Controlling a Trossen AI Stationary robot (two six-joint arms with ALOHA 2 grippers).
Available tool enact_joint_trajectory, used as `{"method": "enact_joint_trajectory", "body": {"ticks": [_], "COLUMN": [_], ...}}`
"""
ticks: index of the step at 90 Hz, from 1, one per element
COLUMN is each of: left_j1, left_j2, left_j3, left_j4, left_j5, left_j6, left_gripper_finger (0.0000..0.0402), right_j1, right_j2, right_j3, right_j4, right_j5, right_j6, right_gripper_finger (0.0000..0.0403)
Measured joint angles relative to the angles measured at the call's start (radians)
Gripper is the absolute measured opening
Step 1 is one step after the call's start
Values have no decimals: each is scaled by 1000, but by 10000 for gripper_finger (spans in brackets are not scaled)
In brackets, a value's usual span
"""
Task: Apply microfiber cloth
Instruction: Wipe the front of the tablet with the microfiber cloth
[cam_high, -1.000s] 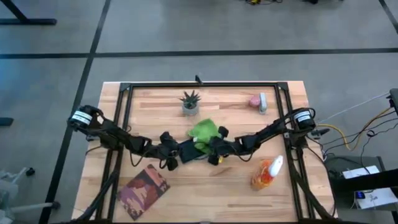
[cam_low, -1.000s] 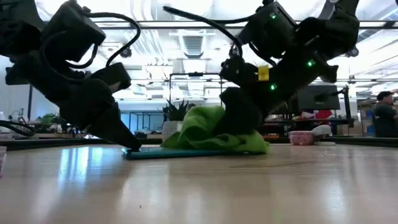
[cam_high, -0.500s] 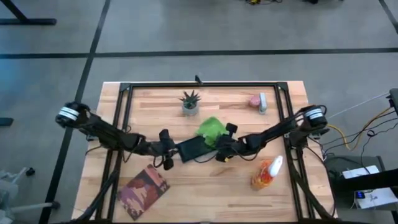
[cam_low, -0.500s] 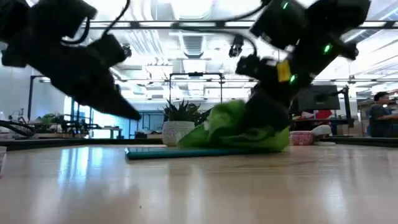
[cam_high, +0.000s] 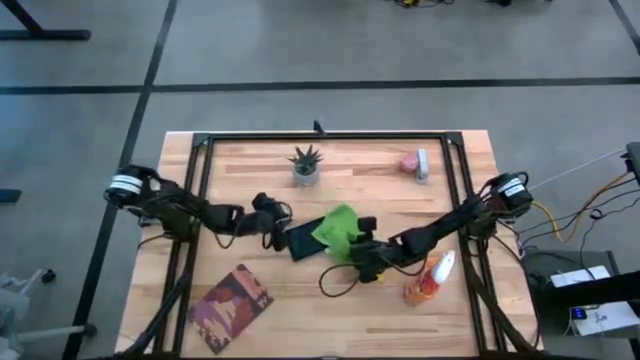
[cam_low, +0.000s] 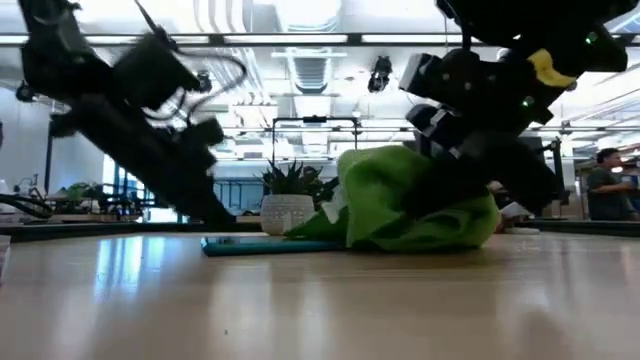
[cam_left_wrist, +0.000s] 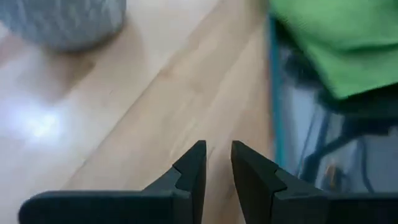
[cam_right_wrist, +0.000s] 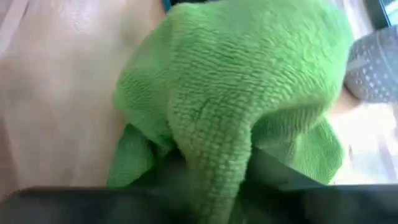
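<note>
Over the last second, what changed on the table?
The right hand dragged the microfiber cloth across the tablet toward the table's front. The left hand lifted off the tablet's left edge and drew back. Plant, spray bottle and book stayed put.

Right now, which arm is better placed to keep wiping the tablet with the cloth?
Probably the right. Its gripper is shut on the cloth, which lies on the tablet. The left gripper sits beside the tablet, nearly shut and holding nothing.
</note>
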Motion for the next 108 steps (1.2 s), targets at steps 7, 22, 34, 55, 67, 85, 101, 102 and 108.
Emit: {"method": "enact_joint_trajectory", "body": {"ticks": [7,22,34,55,67,85,101,102,108], "left_j1": [9,9,9,11,12,11,11,11,11], "left_j2": [54,143,171,178,177,177,175,174,167], "left_j3": [1,28,46,86,119,130,130,130,130], "left_j4": [67,92,100,78,-4,-28,-36,-37,-40], "left_j5": [12,15,23,147,185,196,204,205,215], "left_j6": [0,-22,-31,-19,-9,27,68,71,93], "left_gripper_finger": [59,59,59,59,59,59,59,59,59], "right_j1": [-12,-34,-44,-69,-80,-92,-92,-92,-93], "right_j2": [0,41,147,314,337,334,334,334,332], "right_j3": [0,1,42,214,299,377,395,396,400], "right_j4": [18,70,139,110,36,-52,-82,-85,-99], "right_j5": [0,-114,-102,-51,-42,-7,25,26,31], "right_j6": [-39,-121,-187,-373,-454,-535,-558,-555,-544], "right_gripper_finger": [141,188,195,174,161,144,120,118,102]}}
